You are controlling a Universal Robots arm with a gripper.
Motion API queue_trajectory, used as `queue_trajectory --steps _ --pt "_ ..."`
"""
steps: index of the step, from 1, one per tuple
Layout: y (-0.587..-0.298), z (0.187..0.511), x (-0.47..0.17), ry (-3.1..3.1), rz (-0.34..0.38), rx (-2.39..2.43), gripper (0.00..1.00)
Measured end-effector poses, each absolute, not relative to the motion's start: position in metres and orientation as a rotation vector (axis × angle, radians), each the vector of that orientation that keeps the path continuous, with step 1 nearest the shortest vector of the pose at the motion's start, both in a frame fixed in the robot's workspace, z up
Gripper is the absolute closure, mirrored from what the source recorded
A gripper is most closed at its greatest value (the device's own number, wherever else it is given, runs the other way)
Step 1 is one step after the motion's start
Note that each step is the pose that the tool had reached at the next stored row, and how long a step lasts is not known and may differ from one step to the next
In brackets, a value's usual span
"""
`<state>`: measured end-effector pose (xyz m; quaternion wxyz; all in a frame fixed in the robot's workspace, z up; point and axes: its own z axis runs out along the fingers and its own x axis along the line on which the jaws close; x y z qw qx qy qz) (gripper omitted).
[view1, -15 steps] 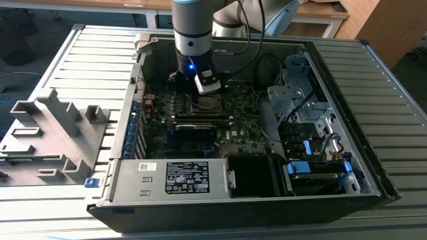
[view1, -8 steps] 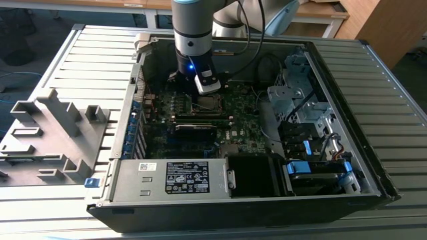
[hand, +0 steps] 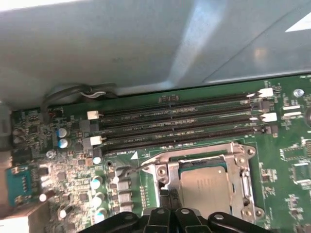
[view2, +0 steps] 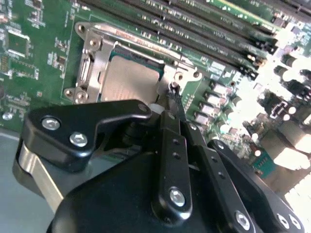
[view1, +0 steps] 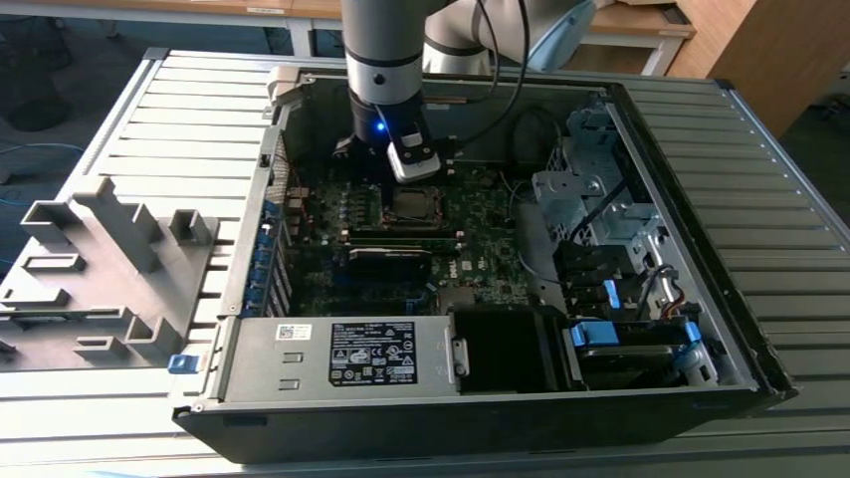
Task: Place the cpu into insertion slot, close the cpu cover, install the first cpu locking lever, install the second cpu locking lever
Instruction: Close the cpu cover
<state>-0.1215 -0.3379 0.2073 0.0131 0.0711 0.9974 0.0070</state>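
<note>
One open computer case (view1: 465, 430) on slatted grey table (view1: 777, 169); cpu (view2: 127, 80) under cpu cover (view2: 93, 63)

Silvery cpu (view2: 127, 80) beneath lowered cpu cover (view2: 95, 58)

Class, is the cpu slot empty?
No, in the first wrist view the cpu lies there, framed by the cover.
</note>
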Motion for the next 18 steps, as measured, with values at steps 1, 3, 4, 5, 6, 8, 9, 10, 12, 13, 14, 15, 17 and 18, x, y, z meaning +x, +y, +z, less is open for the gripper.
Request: queue_trajectory --steps 1,3,4,5,6,8,9,10,12,13,14,15,17,18 --pt "-0.338 0.210 -0.122 3.107 0.021 0.221 0.89" --pt "-0.338 0.215 -0.122 3.108 0.021 0.221 0.89" --pt "-0.338 0.218 -0.122 3.107 0.021 0.221 0.89" --pt "-0.338 0.221 -0.122 3.107 0.021 0.221 0.89" --pt "-0.338 0.222 -0.122 3.108 0.021 0.221 0.89" --pt "-0.338 0.223 -0.121 3.107 0.022 0.221 0.89" --pt "-0.338 0.223 -0.120 3.108 0.021 0.221 0.89" --pt "-0.338 0.223 -0.118 3.108 0.021 0.221 0.89" --pt "-0.338 0.223 -0.112 3.108 0.021 0.221 0.89" --pt "-0.338 0.223 -0.108 3.108 0.021 0.221 0.89" --pt "-0.338 0.223 -0.104 3.108 0.021 0.221 0.89" --pt "-0.338 0.223 -0.100 3.108 0.021 0.221 0.89" --pt "-0.338 0.223 -0.096 3.108 0.021 0.221 0.89" --pt "-0.338 0.223 -0.095 3.108 0.021 0.221 0.89"
